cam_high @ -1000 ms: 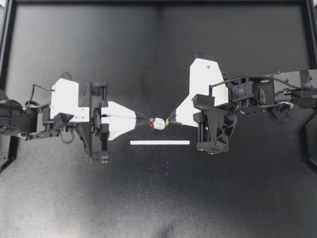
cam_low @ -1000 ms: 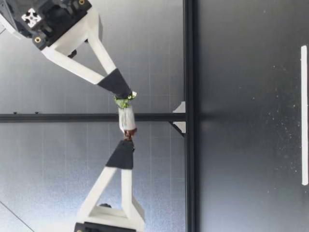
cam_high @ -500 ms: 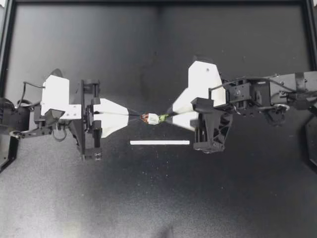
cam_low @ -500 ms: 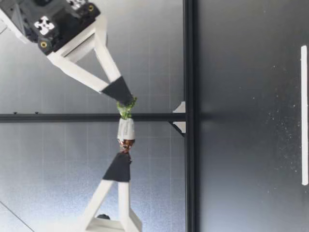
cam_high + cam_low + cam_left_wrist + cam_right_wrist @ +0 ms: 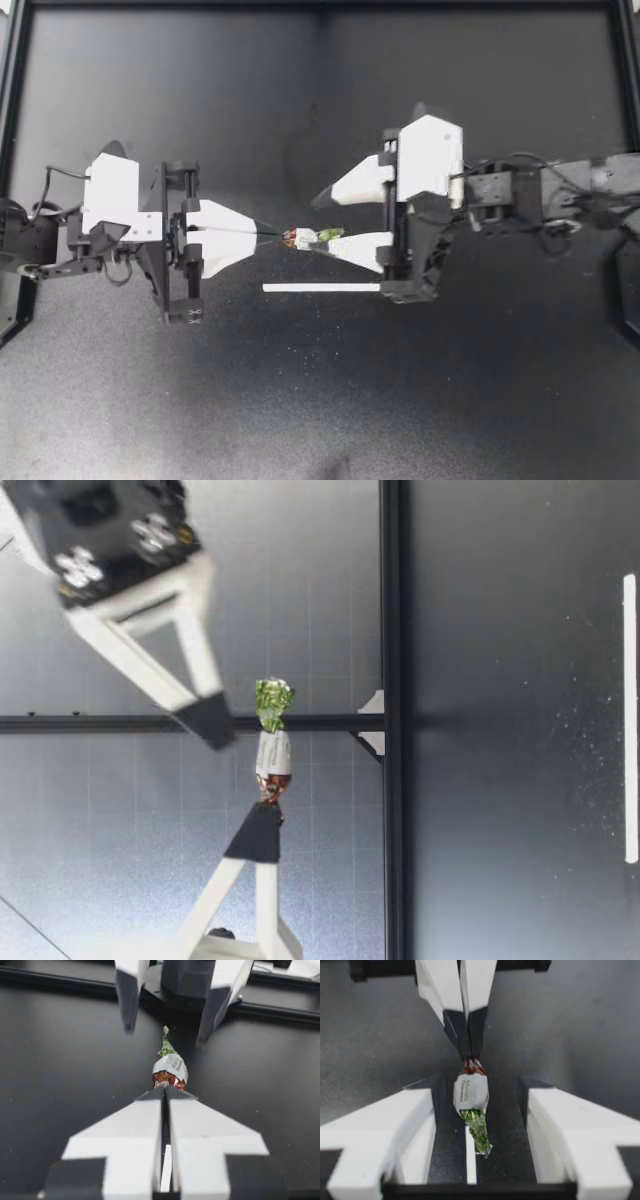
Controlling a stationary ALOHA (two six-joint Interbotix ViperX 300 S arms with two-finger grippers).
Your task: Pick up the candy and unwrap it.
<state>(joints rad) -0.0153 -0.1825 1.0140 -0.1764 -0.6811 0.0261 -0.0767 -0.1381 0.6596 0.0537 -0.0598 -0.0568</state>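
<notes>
the candy [image 5: 306,238] wears crinkly glossy foil, its green twist between the matt white plastic, black-tipped jaws of my right gripper [image 5: 327,221]; my left gripper [image 5: 274,234] is the same plastic. the desk [image 5: 300,400] is matt black, dust-speckled.

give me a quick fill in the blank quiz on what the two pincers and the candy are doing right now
1. My left pincer is shut on the candy at its ____ end.
2. My right pincer is ____, with one finger on each side of the candy.
3. The candy's free twisted end is ____ in colour.
4. The candy is held ____ the table, not resting on it.

Missing words: brown, open, green, above
</notes>
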